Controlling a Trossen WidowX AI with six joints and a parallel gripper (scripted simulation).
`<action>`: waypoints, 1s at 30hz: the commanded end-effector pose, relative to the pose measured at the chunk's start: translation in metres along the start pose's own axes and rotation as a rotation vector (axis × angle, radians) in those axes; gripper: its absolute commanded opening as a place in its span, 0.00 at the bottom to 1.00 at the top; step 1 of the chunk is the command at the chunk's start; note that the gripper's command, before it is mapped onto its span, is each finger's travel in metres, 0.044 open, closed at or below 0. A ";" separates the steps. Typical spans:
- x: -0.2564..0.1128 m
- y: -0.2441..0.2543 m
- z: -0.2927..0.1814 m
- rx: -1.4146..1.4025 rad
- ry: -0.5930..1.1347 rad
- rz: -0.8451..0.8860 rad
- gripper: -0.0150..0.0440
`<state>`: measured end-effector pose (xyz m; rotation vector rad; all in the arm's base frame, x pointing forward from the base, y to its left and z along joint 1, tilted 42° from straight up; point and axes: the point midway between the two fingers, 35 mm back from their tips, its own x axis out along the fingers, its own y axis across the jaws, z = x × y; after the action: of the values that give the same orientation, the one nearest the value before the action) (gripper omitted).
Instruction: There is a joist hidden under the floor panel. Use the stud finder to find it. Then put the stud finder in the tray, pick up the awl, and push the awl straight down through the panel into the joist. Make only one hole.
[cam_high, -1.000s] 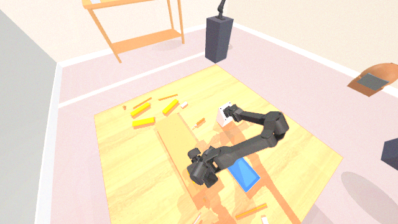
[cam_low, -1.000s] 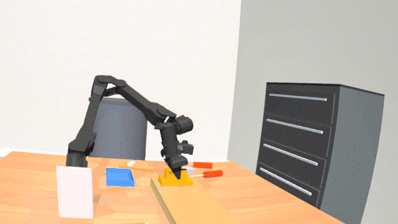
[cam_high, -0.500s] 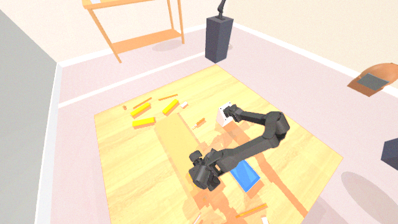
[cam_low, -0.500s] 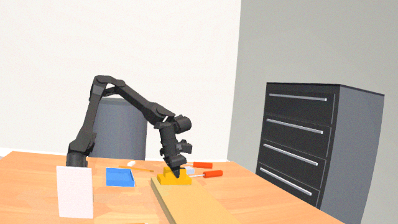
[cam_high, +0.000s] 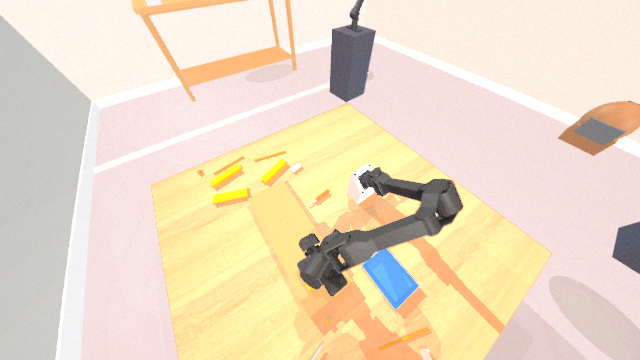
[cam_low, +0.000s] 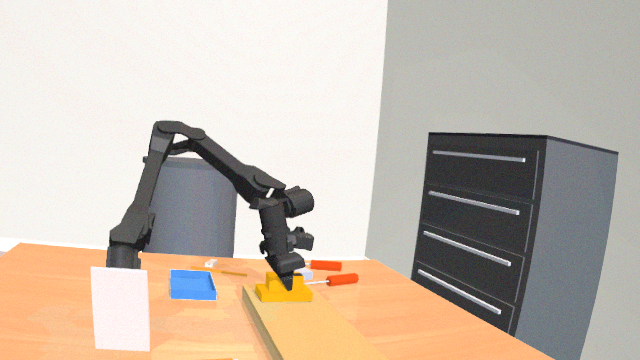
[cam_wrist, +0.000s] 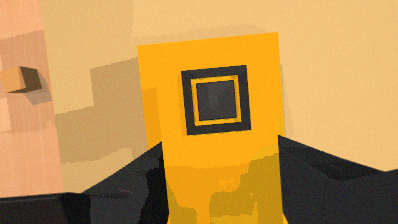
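Observation:
My gripper (cam_low: 286, 283) (cam_wrist: 215, 142) is shut on the yellow stud finder (cam_low: 272, 294) (cam_wrist: 215, 150), holding it upright on or just above the panel (cam_high: 280, 215) (cam_low: 325, 330) (cam_wrist: 340, 75), near the end far from the exterior camera. Its square display (cam_wrist: 216, 101) is dark. The blue tray (cam_high: 390, 280) (cam_low: 192, 291) is empty, beside the panel on the robot base's side. A small orange-handled tool (cam_high: 322, 196) with a pale tip lies beside the panel. Two red-handled tools (cam_low: 343, 279) (cam_low: 326, 265) lie beyond the panel's end. I cannot tell which is the awl. No hole or joist shows.
Several yellow bars (cam_high: 274, 171) (cam_high: 230, 195) and thin sticks (cam_high: 270, 156) lie past the panel's other end. A thin stick (cam_high: 405, 338) (cam_low: 220, 271) lies near the tray. A small wooden block (cam_wrist: 22, 79) sits beside the panel edge. A white plate (cam_low: 121, 310) stands at the arm's base.

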<state>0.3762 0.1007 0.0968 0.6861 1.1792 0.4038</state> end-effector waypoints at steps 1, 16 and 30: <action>0.000 -0.018 -0.001 0.002 0.002 -0.003 0.25; 0.000 -0.072 -0.001 0.001 0.002 -0.006 0.25; 0.000 -0.122 -0.002 0.001 0.002 -0.008 0.25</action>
<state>0.3687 0.0227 0.0244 0.6857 1.1824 0.4035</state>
